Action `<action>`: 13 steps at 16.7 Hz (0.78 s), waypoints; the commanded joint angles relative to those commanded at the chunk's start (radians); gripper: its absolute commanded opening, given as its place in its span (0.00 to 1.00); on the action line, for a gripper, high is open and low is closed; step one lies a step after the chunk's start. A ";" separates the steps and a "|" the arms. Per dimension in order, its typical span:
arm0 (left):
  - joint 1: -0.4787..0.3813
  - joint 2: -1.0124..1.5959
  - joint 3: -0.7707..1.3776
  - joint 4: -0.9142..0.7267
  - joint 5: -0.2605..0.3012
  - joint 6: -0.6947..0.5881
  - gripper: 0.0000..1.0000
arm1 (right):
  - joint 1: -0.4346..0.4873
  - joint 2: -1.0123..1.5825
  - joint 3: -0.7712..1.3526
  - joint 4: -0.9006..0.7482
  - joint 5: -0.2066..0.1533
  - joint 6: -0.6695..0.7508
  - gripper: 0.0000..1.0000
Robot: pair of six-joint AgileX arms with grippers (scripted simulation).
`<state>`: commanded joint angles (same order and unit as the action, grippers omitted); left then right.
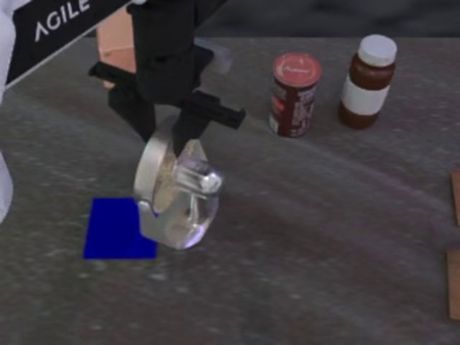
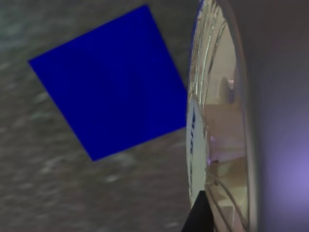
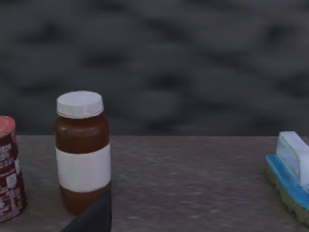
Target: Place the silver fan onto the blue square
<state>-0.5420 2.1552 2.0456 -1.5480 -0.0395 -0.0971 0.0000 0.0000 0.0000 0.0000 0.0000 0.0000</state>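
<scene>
Open table around the square, clutter only along the far and right edges

The square (image 1: 119, 228) lies bare on its left and near sides, with open tabletop (image 1: 302, 273) around it; the fan (image 1: 176, 192), held by the left gripper (image 1: 167, 136), overlaps its right edge. A red can (image 1: 295, 94) and brown jar (image 1: 368, 80) stand close together at the back right, a peach block (image 1: 115, 44) behind the arm, and wooden pieces (image 1: 454, 259) at the right edge.

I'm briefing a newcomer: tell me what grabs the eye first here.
The silver fan stands out, clamped in the left claw left of the table's centre, overlapping the right edge of the blue square. Next, a red-lidded can and a white-capped brown jar stand at the back right.
</scene>
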 joint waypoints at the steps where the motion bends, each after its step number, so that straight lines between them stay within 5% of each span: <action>1: 0.008 -0.015 -0.020 -0.010 -0.010 -0.073 0.00 | 0.000 0.000 0.000 0.000 0.000 0.000 1.00; 7: 0.068 -0.138 -0.150 -0.020 -0.045 -0.689 0.00 | 0.000 0.000 0.000 0.000 0.000 0.000 1.00; 13: 0.133 -0.260 -0.282 0.042 -0.020 -1.356 0.00 | 0.000 0.000 0.000 0.000 0.000 0.000 1.00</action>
<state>-0.4092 1.8953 1.7639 -1.5061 -0.0594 -1.4532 0.0000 0.0000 0.0000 0.0000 0.0000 0.0000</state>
